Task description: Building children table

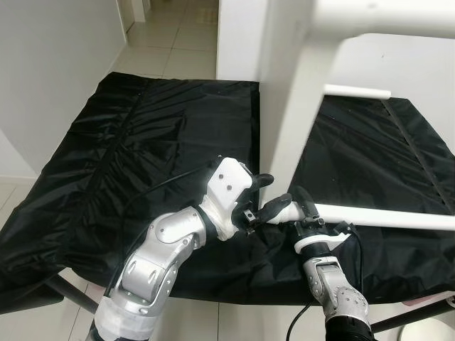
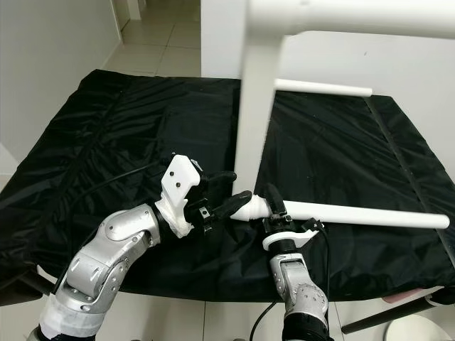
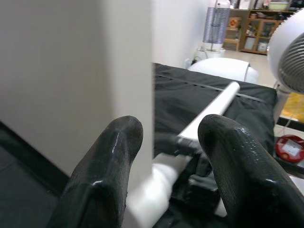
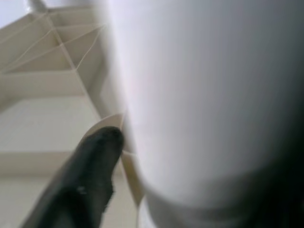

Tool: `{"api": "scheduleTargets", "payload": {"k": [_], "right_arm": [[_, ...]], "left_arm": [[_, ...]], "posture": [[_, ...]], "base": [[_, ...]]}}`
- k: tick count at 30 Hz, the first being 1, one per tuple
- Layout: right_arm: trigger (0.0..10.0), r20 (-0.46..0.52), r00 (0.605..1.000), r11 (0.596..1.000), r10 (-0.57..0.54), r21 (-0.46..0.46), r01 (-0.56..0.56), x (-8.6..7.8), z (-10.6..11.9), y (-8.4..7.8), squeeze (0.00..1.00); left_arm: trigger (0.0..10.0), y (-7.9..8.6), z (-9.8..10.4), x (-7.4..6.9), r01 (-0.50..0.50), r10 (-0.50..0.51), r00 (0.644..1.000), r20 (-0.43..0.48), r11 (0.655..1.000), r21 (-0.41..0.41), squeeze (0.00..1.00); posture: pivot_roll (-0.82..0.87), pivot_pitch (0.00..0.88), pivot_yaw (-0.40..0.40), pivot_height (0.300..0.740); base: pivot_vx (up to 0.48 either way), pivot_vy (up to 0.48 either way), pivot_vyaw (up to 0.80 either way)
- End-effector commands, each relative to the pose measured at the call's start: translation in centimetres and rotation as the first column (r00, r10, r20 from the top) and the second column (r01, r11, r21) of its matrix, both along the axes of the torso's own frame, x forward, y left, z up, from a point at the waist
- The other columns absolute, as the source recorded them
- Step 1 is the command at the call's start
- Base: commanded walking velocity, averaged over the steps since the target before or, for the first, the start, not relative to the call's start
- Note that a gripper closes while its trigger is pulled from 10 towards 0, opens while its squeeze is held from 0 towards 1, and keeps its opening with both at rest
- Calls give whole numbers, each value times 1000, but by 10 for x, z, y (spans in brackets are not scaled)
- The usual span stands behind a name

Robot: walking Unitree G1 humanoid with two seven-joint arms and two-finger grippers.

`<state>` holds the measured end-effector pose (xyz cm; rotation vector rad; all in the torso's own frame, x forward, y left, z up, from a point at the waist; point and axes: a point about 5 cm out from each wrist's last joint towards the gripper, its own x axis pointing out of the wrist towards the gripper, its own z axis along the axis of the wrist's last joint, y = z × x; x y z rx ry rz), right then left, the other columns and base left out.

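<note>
- Now, from the left eye view, you have the long white plastic table leg (image 1: 384, 217) lying across the black cloth-covered surface (image 1: 128, 163), its long axis running from the grippers out toward the robot's right. The right gripper (image 1: 304, 207) stands up from below and is clamped around the leg near its left end. The left gripper (image 1: 269, 195) reaches in from the left with its two black fingers spread either side of that same end cap.
- From the right eye view, you see the upturned white plastic tabletop frame (image 2: 256, 128) tilted up close to the camera, one fitted short white leg (image 2: 323, 88) already sticking out of it toward the right. The long leg's left end is already fitted into the bottom corner of that frame, so I judge the coming move is to shift or turn the frame with the leg attached. The left gripper is nearer the tip; the right one carries the weight.
- From the left wrist view, the left gripper's fingers (image 3: 107, 166) stand apart, holding nothing firmly, with the leg's rounded end between them and the leg running straight away from the camera. A pale wall of the frame fills one side.
- From the right wrist view, one black finger (image 4: 80, 185) presses against the blurred white leg, with the ribbed underside of the tabletop (image 4: 52, 61) behind. Expect the smooth tube to twist in the grip if pushed off-axis.
</note>
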<state>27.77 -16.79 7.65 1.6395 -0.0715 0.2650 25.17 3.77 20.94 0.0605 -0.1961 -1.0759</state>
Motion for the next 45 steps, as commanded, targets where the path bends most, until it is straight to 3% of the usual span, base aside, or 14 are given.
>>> {"api": "scheduleTargets", "payload": {"k": [1, 6, 7, 8, 10, 11, 12, 18, 30, 32, 35, 38, 41, 45], "right_arm": [[10000, -70, 997, 999, -25, 35, 28, -15, -19, -5, 1000], [10000, -127, 984, 990, -126, 51, 133, -49, -39, -33, 1000], [10000, -139, 978, 985, -152, 57, 162, -66, -47, -39, 851], [10000, -146, 976, 981, -163, 82, 176, -81, -53, -41, 502], [10000, -148, 975, 978, -168, 99, 184, -90, -56, -42, 502], [10000, -150, 974, 976, -172, 106, 189, -98, -59, -42, 169], [10000, -160, 972, 976, -170, 112, 189, -103, -61, -40, 0], [10000, -209, 962, 979, -175, 66, 193, -148, -70, -35, 0], [10000, -142, 972, 982, -187, 5, 190, -179, -65, -45, 0], [10000, -129, 975, 983, -180, 12, 183, -185, -64, -43, 0], [10000, -91, 989, 992, -120, -43, 117, -213, -63, -33, 0], [10000, -67, 992, 994, -102, -47, 99, -224, -61, -30, 0], [10000, -12, 1000, 990, -25, -142, 23, -231, -50, -16, 0], [10000, -36, 998, 988, -50, -151, 44, -232, -54, -18, 0]], "left_arm": [[10000, 4, -1, 6, -88, 88, 996, 2, 996, 3, 0], [10000, 13, -1, 10, -115, 115, 993, 9, 993, 17, 0], [10000, 15, -2, 10, -124, 124, 992, 11, 992, 26, 0], [10000, 18, -3, 11, -134, 134, 991, 13, 990, 34, 0], [10000, 20, -3, 11, -141, 140, 990, 14, 989, 38, 0], [10000, 21, -3, 11, -146, 145, 989, 14, 989, 40, 0], [10000, 23, -3, 11, -149, 149, 989, 15, 988, 41, 0], [10000, 28, -2, 17, -152, 151, 988, 27, 987, 60, 0], [10000, 29, -2, 19, -151, 150, 988, 31, 986, 64, 0], [10000, 29, -2, 19, -155, 153, 988, 35, 986, 64, 0], [10000, 30, -2, 19, -165, 163, 986, 34, 985, 58, 0], [10000, 31, -2, 19, -161, 160, 987, 29, 985, 56, 0], [10000, 26, 0, 19, -135, 134, 991, 30, 990, 51, 0], [10000, 21, 4, 19, -109, 108, 994, 36, 993, 40, 0]], "posture": [[-14, 68, -21, 740], [-7, 76, -21, 740], [5, 79, -19, 740], [10, 80, -16, 740], [10, 80, -16, 740], [10, 82, -13, 740], [5, 85, 0, 740], [-17, 101, 20, 740], [-29, 103, 26, 740], [-26, 104, 14, 740], [-28, 109, 16, 740], [-34, 112, 28, 740], [-50, 116, 53, 740], [-56, 117, 61, 740]], "base": [[0, 0, 0], [0, 0, 0], [0, 0, 0], [0, 0, 0], [0, 0, 0], [0, 0, 0], [0, 0, 0], [0, 0, 0], [0, 0, 0], [0, 0, 0], [0, 0, 0], [0, 0, 0], [0, 0, 0], [0, 0, 0]]}}
